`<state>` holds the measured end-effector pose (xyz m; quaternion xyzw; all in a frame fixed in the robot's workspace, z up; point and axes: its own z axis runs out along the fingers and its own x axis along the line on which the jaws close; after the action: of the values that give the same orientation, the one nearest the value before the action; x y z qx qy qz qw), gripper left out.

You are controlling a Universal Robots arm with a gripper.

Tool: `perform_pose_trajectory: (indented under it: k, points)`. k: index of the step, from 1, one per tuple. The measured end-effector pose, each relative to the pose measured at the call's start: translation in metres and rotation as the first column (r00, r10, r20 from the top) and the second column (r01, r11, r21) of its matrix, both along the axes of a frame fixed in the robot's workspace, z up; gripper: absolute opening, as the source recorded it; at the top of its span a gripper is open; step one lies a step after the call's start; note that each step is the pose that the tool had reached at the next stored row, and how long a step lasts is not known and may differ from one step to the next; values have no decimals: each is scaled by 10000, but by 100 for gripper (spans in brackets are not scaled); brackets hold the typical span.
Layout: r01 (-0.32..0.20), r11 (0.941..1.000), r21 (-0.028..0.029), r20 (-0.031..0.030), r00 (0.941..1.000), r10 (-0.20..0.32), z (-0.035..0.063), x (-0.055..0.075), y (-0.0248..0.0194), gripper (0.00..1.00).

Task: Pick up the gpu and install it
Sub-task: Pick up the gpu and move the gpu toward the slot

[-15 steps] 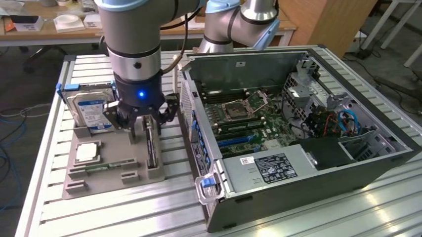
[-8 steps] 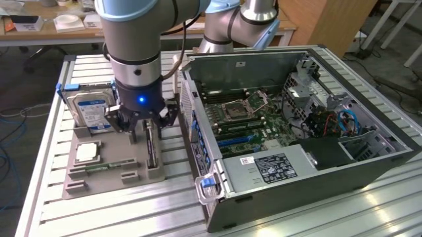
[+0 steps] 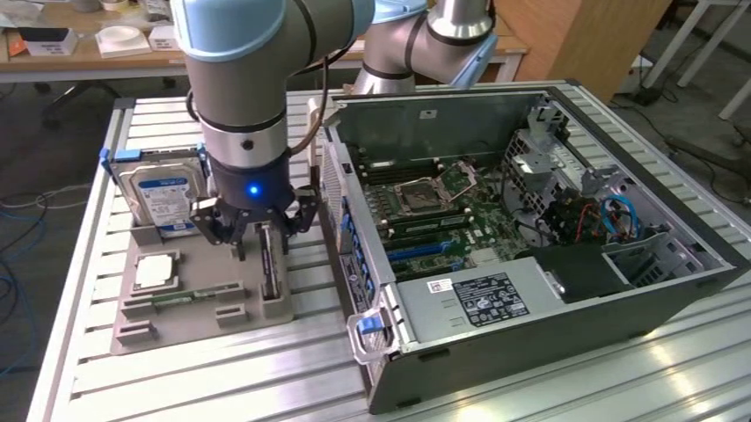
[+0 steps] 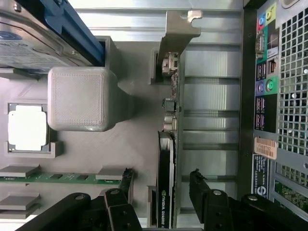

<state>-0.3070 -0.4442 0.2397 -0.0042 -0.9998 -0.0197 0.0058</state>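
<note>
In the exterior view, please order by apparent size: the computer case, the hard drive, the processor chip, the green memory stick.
1. computer case
2. hard drive
3. processor chip and memory stick: similar, one square, one long and thin, so unranked.

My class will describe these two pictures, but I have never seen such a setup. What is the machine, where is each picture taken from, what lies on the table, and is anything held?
The machine is a robot arm ending in a claw. One picture comes from a camera standing off the arm; the other from a camera on its wrist, looking down past the claw. On the slatted metal table sit an open computer case and a gray tray holding a hard drive, a processor chip, a memory stick and the gpu, a graphics card standing on edge. The claw is open, one finger either side of the gpu; nothing is held yet.
</note>
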Motion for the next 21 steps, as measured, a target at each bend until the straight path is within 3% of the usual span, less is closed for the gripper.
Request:
perform_pose_trajectory:
  k: [7,9,14,21]
  points:
    - [0,10000,0,5,10000,0,-35,-1,1,59]
    - [4,10000,1,7,10000,-4,-42,-2,18,59]
    - [1,10000,1,7,10000,-1,-63,-1,110,59]
    - [137,9999,0,6,9999,-137,-158,-1,123,59]
